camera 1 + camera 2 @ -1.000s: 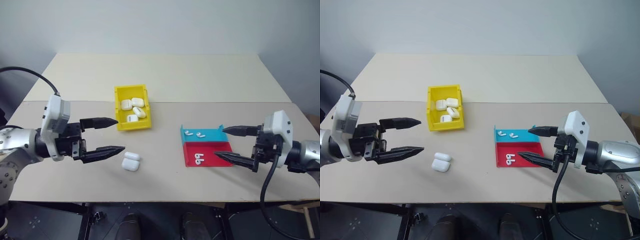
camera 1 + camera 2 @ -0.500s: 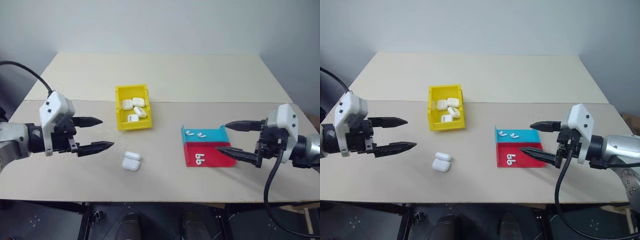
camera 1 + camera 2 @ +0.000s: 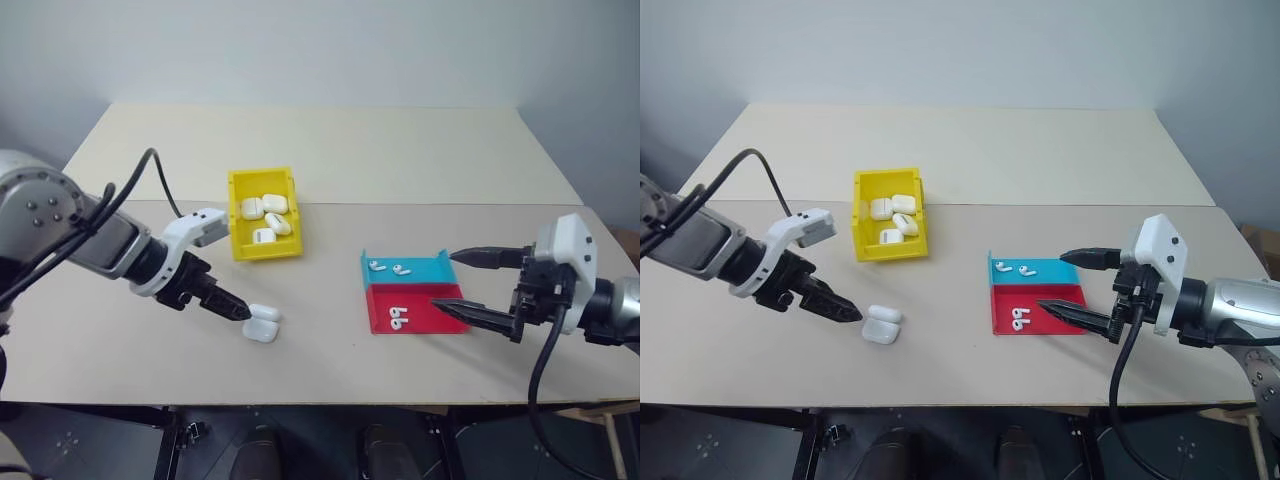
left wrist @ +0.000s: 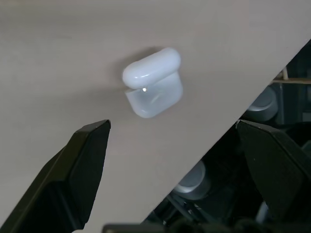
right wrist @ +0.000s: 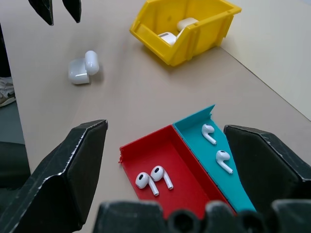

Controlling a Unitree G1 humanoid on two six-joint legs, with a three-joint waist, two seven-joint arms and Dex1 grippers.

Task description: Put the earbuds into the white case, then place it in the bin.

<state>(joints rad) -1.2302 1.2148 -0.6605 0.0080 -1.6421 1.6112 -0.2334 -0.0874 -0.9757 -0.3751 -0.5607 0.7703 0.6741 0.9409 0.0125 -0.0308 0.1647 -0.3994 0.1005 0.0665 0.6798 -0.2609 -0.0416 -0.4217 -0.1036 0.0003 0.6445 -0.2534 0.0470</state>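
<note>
The white case (image 3: pixel 262 324) lies near the table's front edge with its lid flipped open. My left gripper (image 3: pixel 233 306) points down beside it, just to its left, open and apart from it; in the left wrist view the case (image 4: pixel 153 85) sits beyond the spread fingers. Two earbuds (image 3: pixel 389 267) lie in the blue half of a tray and two more earbuds (image 3: pixel 397 319) in the red half. My right gripper (image 3: pixel 445 283) hovers open at the tray's right side, holding nothing. The yellow bin (image 3: pixel 235 220) stands behind the case.
Several closed white cases lie inside the bin. The blue-and-red tray (image 3: pixel 385 300) sits at the right of the table's middle, with low walls at its back. A seam crosses the table behind the bin. The table's front edge runs close in front of the open case.
My left arm has swung in and its gripper has turned from level to pointing down, ending beside the open case. The right gripper has stayed where it was.
</note>
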